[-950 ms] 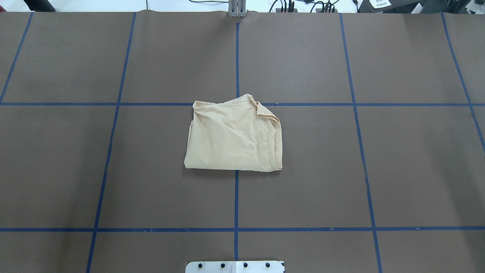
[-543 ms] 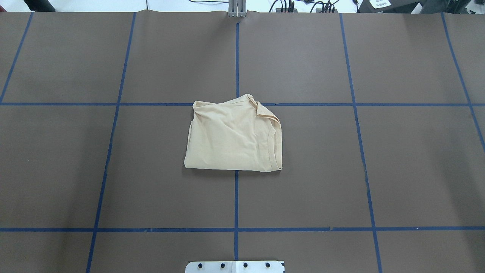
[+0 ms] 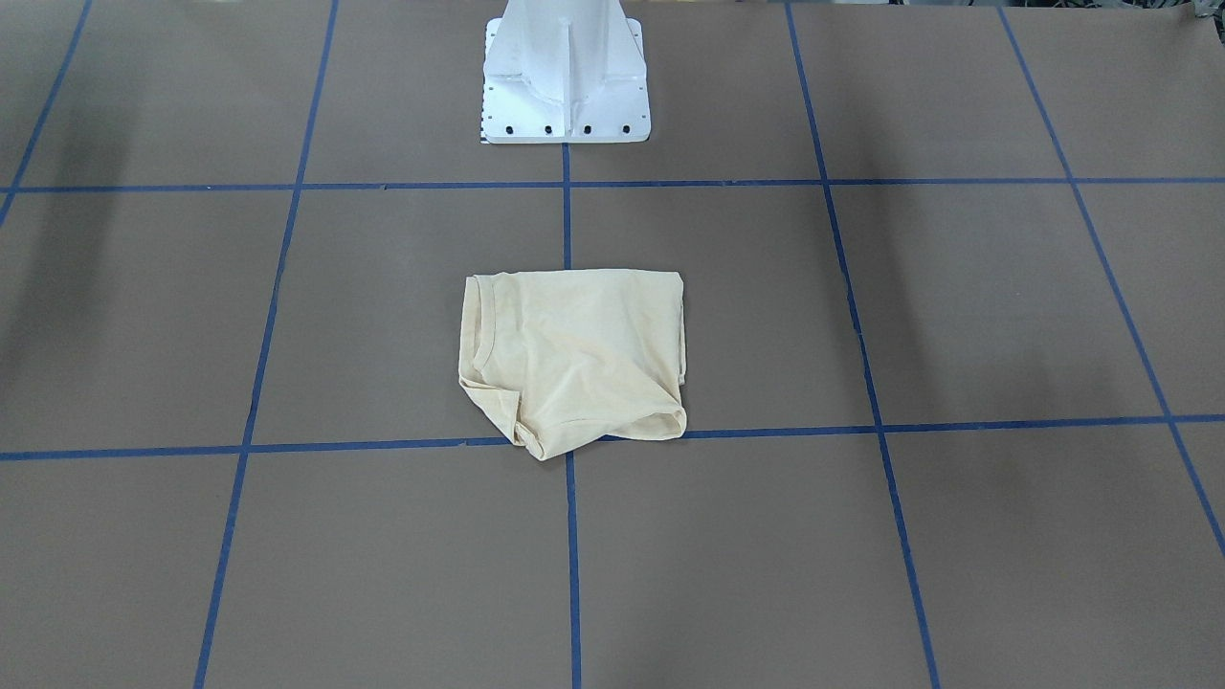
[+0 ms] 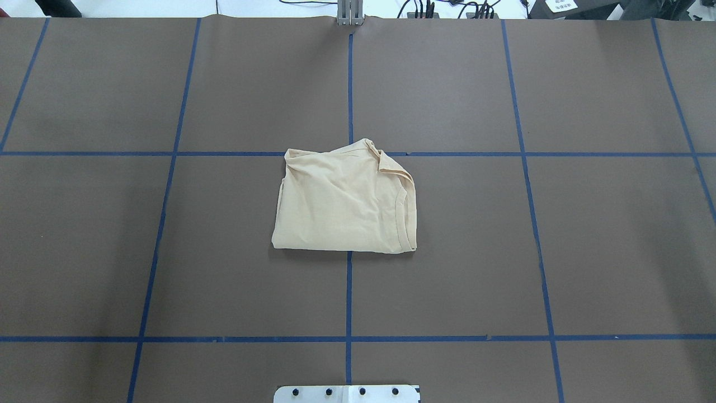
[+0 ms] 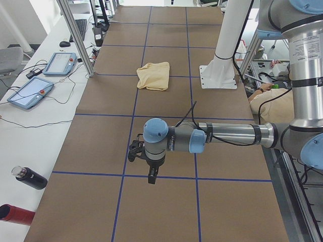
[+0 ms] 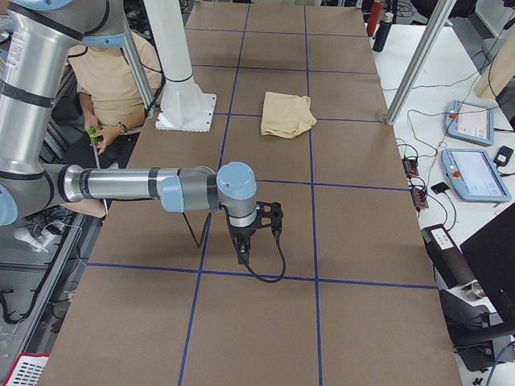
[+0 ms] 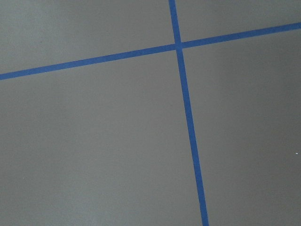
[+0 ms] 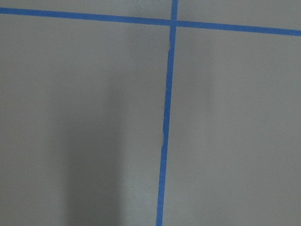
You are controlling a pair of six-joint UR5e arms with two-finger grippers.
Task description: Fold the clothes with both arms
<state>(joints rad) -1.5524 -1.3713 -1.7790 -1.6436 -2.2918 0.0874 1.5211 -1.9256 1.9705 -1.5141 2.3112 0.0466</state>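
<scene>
The clothes are one pale cream-yellow shirt [image 4: 347, 201], folded into a compact rectangle and lying flat at the table's middle, also seen in the front view [image 3: 574, 354] and both side views [image 5: 154, 75] [image 6: 288, 114]. Nothing touches it. My left gripper [image 5: 151, 176] hangs pointing down over bare table, far from the shirt toward the table's left end. Toward the opposite end, the right gripper [image 6: 241, 256] also hangs pointing down over bare table. Both show only in the side views, so I cannot tell whether they are open or shut. The wrist views show only brown table and blue tape.
The white pedestal base [image 3: 565, 77] stands in front of the shirt. A seated person [image 6: 113, 72] is beside the robot. Teach pendants [image 5: 30, 93] and bottles [image 5: 30, 177] lie on the white bench past the table's far edge. Blue tape lines grid the brown table [image 4: 503, 252].
</scene>
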